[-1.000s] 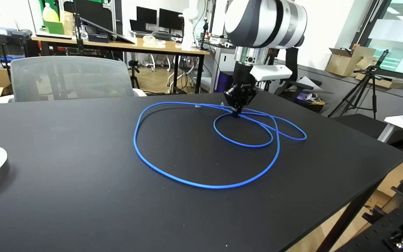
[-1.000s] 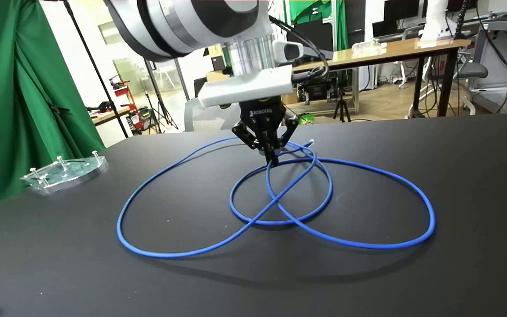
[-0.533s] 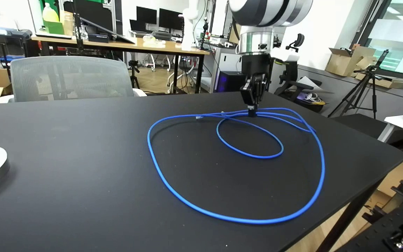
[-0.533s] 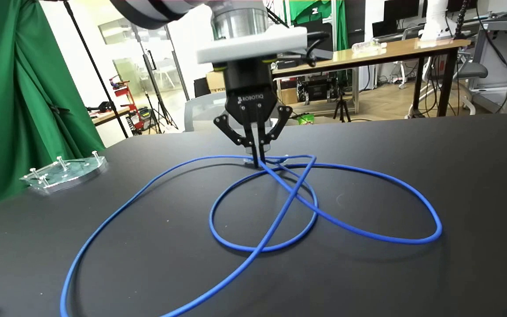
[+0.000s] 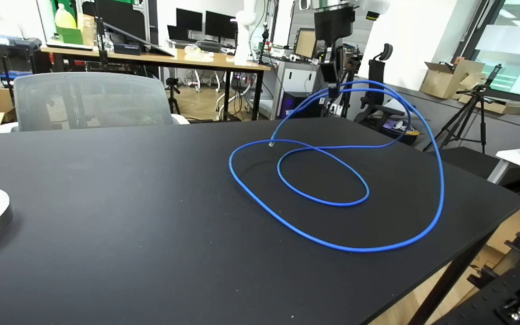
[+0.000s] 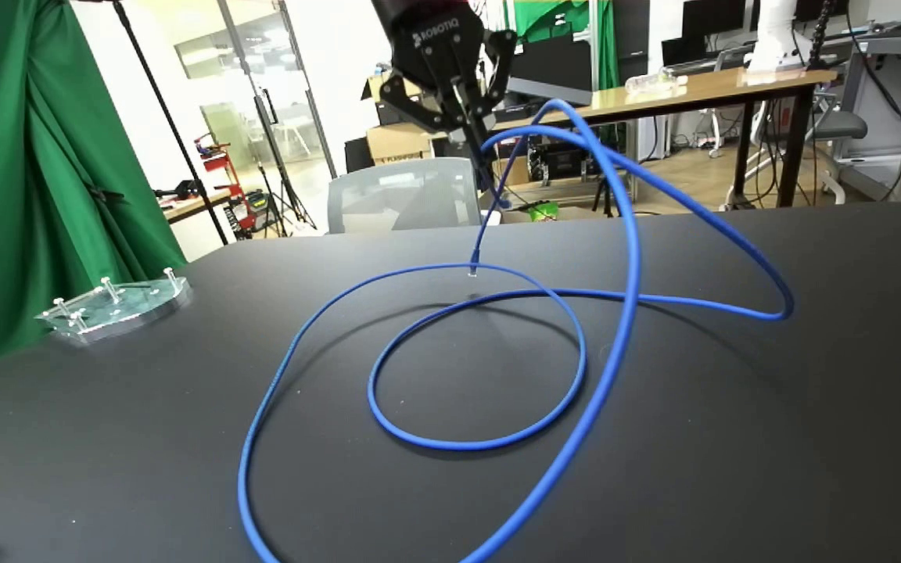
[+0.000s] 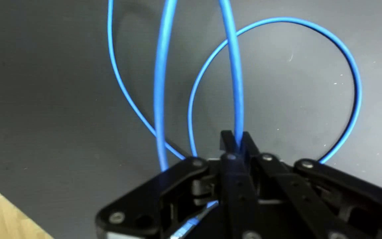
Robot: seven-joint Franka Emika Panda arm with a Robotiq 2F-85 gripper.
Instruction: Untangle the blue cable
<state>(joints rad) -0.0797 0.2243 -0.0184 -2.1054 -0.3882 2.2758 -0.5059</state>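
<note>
An office-like lab stretches behind the matte black counter [image 5: 84, 253], with a grey mesh-backed chair [image 5: 93, 101] just beyond its far edge. The blue cable [image 5: 339, 204], in an exterior view, fills the area from that far edge toward the right-hand corner: a small loop lies on the top, a broad one sweeps around it, strands cross near the far edge, and the rest arches up into the air. Well apart, by the left edge in an exterior view, sits a clear bolted plate [image 6: 118, 309]. Held above the counter near the far edge, the claw [image 7: 237, 142] is closed to a narrow gap, pinching one strand; a second strand passes beside it, touching or not I cannot tell. The cable is probably light and supple but springy, its smooth jacket apt to slip through the pads, so a firm hold just behind the small pale plug [image 5: 271, 144] looks best for drawing an end through the crossing; the plug itself is probably the fragile part.
</note>
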